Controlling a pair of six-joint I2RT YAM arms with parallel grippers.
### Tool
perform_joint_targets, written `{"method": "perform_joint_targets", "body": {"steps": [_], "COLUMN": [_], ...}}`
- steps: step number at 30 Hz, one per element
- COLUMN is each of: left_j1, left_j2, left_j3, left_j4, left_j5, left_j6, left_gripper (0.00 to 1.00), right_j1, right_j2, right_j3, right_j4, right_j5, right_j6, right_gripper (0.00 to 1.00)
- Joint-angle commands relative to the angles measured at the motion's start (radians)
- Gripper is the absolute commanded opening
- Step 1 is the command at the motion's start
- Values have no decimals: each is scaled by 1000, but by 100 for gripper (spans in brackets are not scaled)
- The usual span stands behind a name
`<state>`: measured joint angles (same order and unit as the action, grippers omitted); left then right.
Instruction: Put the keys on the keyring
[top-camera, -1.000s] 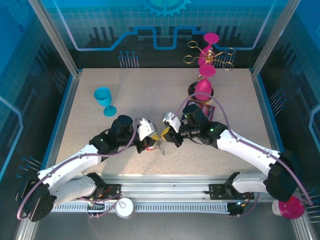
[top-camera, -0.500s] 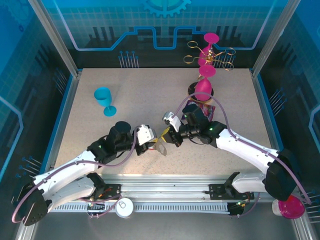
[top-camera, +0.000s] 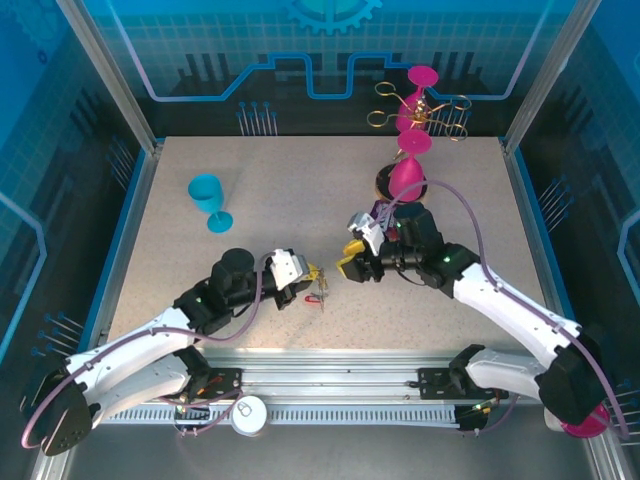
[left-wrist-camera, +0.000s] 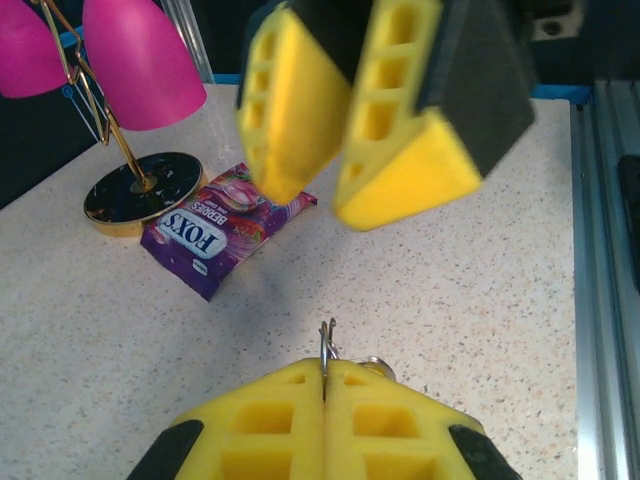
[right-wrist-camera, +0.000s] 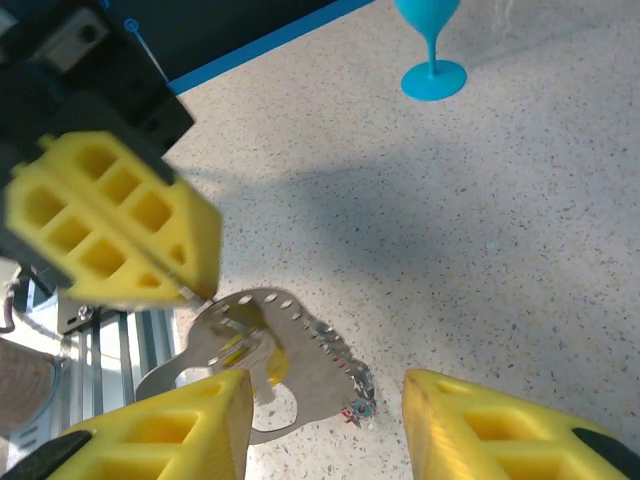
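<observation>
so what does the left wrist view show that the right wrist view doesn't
Left wrist view: the purple snack packet and the gold rack with pink cups. Right wrist view: the blue goblet and the keyring seen flat, with a yellow key head. Both: the speckled table, the left fingers shut on the keyring's metal, the right fingers apart.

"FOX'S" in white on purple snack pkt (left-wrist-camera: 226, 238).

We see a speckled beige tabletop (top-camera: 300, 180); behind it a blue circuit-patterned back panel (top-camera: 250, 40), aluminium posts (top-camera: 112, 75) at its far corners, a slotted rail (top-camera: 340, 368) along its near edge.
</observation>
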<state>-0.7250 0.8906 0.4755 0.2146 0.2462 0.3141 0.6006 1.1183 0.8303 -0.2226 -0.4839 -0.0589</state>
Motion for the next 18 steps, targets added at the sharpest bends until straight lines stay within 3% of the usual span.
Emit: {"method": "perform_joint_targets", "body": {"steps": [1,6,18], "left_j1": [-8,-7,-8], "left_j2": [-21,-25,-32], "left_j3": [-33,-63,-117], "left_j4": [151,191,280], "left_j5": [1,29,91], "left_j6": [-92,-140,-168], "left_gripper": [0,0,0], "right_j1": [-5,7,36], "right_j2": [-63,-84,31], "right_j3": [-67,-146,-151], "right_j4": [82,272,395], "right_j5": [-83,-138,-227], "right_j6": [-153,-191,-165], "right_gripper": [44,40,33]}}
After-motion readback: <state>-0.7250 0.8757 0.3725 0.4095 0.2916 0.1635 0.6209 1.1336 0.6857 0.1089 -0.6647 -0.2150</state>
